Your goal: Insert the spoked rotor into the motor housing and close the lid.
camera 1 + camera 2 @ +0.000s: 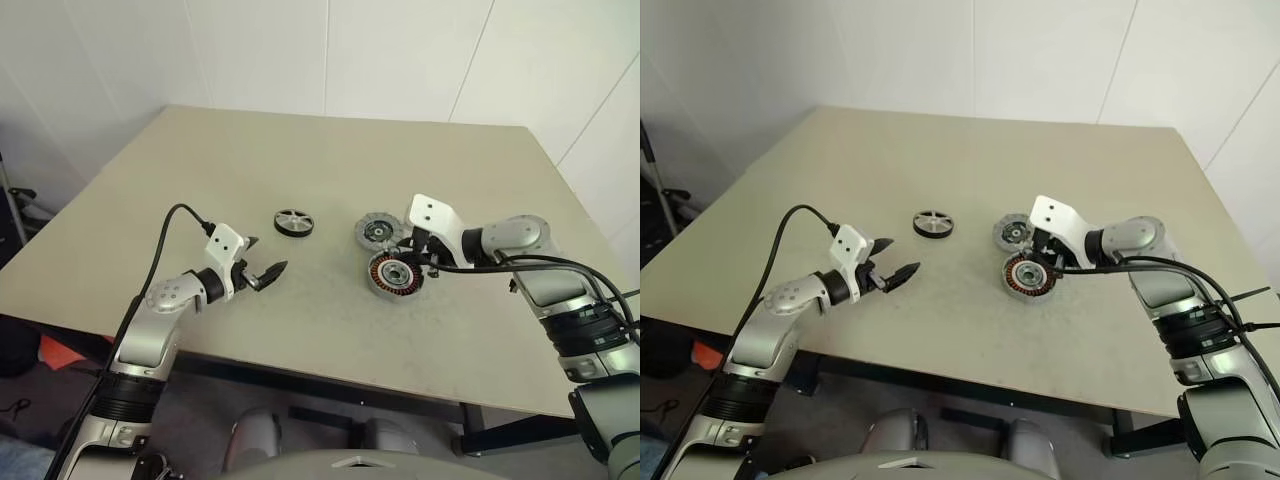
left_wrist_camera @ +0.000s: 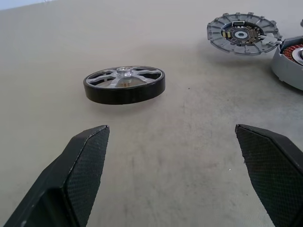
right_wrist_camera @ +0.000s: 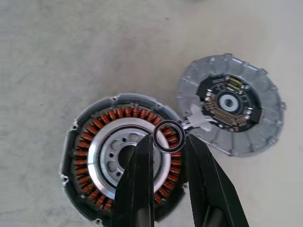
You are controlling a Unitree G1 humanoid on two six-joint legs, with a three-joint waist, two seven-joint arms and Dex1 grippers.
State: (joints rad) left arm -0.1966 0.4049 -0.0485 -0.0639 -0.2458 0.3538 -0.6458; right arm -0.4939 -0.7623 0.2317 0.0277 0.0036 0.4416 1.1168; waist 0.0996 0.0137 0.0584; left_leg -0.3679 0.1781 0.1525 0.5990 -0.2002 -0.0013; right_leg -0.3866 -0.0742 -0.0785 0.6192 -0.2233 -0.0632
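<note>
The spoked rotor [image 1: 294, 222] lies flat on the table, black with silvery spokes, also seen as the rotor [image 2: 124, 84] ahead of my left gripper [image 2: 171, 127]. That left gripper [image 1: 265, 257] hovers open and empty a short way nearer than the wheel. The motor housing [image 3: 120, 156] shows its ring of copper windings, and the housing [image 1: 397, 274] sits right of centre. The lid [image 3: 232, 105] lies inner side up, touching the housing's far edge. My right gripper [image 3: 169, 138] is above the housing, shut on a small metal ring [image 3: 169, 123].
The beige table [image 1: 300, 130] has bare surface to the left and behind the parts. Its front edge [image 1: 300, 365] runs close below my arms. White walls stand behind the table.
</note>
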